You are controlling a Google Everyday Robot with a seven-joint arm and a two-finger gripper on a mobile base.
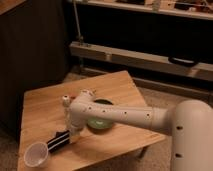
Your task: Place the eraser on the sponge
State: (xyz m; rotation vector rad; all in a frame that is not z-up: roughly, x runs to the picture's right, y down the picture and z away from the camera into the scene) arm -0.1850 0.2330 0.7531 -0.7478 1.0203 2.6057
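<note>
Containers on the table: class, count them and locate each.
2. White cup at the near-left corner; green bowl mid-table, partly behind the arm. Gripper beside the eraser. More may be hidden.

My arm [125, 116] is white with small dark dots. Its gripper [69, 133] is near the front left corner of the light brown wood table [45, 107]. The eraser [57, 141] there is black with white stripes. The cup [35, 155] is white. The bowl [100, 123] is green.

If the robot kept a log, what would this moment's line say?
gripper: low over table, at eraser | eraser: beside white cup | sponge: unseen
</note>
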